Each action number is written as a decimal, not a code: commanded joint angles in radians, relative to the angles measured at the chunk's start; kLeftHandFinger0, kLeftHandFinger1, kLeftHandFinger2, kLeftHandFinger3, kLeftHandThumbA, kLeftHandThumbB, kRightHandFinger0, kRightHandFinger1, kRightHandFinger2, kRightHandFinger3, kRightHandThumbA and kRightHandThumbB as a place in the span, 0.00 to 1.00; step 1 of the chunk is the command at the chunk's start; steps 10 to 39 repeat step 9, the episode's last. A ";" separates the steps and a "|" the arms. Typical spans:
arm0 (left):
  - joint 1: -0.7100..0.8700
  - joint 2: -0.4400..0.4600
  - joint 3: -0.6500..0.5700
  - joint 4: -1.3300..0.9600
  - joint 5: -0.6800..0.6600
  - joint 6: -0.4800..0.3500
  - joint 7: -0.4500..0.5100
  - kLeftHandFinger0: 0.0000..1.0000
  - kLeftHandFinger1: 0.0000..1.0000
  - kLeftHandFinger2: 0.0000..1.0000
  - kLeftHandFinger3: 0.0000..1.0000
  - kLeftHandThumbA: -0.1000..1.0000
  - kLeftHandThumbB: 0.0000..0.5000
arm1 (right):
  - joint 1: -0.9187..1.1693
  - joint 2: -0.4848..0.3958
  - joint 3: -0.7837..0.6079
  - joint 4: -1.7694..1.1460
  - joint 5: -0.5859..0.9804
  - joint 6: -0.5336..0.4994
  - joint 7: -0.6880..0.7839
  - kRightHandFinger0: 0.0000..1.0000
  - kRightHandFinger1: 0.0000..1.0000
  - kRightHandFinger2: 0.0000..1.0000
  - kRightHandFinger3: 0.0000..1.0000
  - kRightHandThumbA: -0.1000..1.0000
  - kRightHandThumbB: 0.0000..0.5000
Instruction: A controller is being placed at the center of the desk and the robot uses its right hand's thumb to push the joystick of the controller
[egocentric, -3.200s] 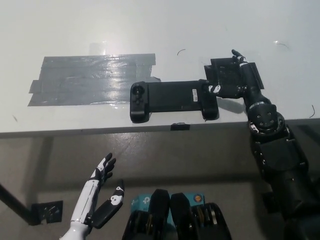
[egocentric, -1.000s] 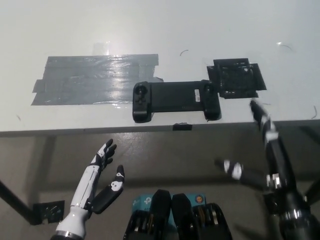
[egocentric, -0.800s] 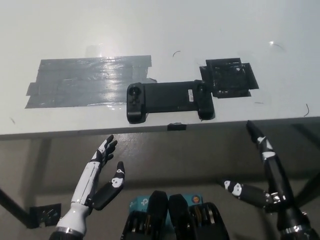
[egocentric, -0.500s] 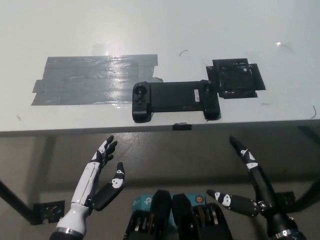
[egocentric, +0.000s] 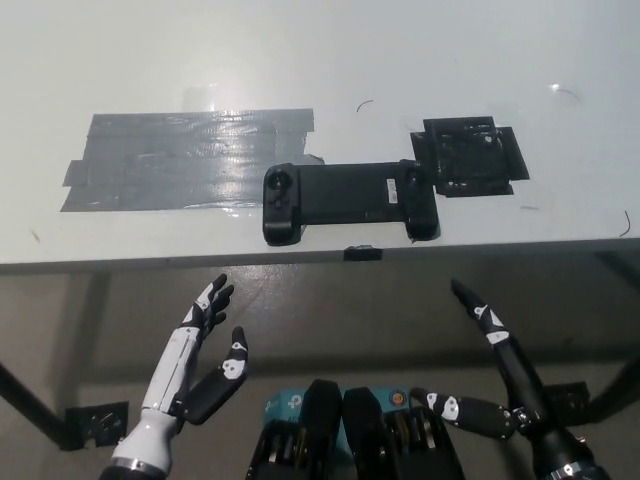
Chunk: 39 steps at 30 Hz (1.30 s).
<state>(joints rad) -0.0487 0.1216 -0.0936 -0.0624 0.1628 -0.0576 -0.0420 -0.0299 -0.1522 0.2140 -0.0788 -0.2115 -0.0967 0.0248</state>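
Right hand (egocentric: 500, 385) has withdrawn off the surface (egocentric: 400, 60) below its edge, fingers spread, holding nothing; controller (egocentric: 348, 200) untouched, so the joystick push looks finished.

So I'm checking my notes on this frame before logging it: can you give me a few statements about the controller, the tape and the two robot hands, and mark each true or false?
1. The controller lies on the desk near its front edge. True.
2. The right robot hand is pressing the controller's joystick. False: it is below the desk edge, apart from the controller, fingers spread.
3. The grey tape patch lies left of the controller. True.
4. The left robot hand holds the controller. False: it rests open at the lower left, below the desk.
5. The black tape patch sits by the controller's right end. True.
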 joint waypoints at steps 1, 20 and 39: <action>0.019 0.010 0.005 -0.006 0.002 -0.038 0.001 1.00 1.00 1.00 1.00 0.35 0.03 | 0.005 0.000 0.001 -0.018 -0.006 -0.035 0.016 1.00 1.00 1.00 1.00 0.92 0.33; 0.043 0.008 0.008 -0.014 0.001 -0.031 0.002 1.00 1.00 1.00 1.00 0.36 0.04 | 0.020 0.002 0.004 -0.017 -0.019 -0.033 0.018 1.00 1.00 1.00 1.00 0.91 0.32; 0.043 0.008 0.008 -0.014 0.001 -0.031 0.002 1.00 1.00 1.00 1.00 0.36 0.04 | 0.020 0.002 0.004 -0.017 -0.019 -0.033 0.018 1.00 1.00 1.00 1.00 0.91 0.32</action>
